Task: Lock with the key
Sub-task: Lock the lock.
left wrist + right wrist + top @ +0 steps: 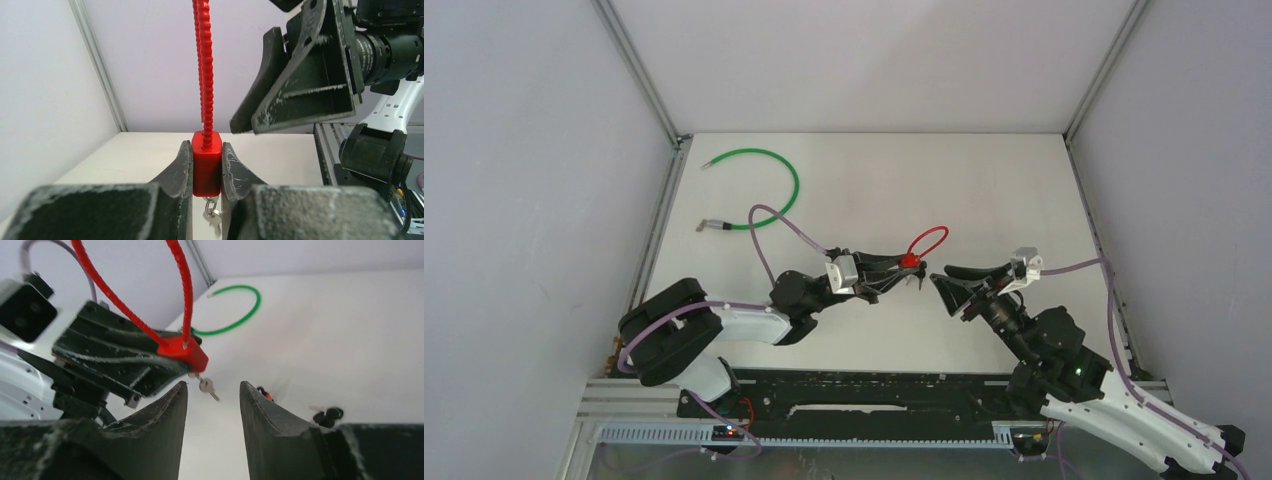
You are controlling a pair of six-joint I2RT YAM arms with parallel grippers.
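- Your left gripper: jaws pinch the red lock body, one pad on each side face.
- Red cable loop: rises from the body, out past those jaw tips.
- Key: dangles from the body's underside, untouched.
- Your right gripper: jaws spread and holding nothing, the key in line with their gap, near the tips.
- Green cable: on the table, well beyond both jaws.
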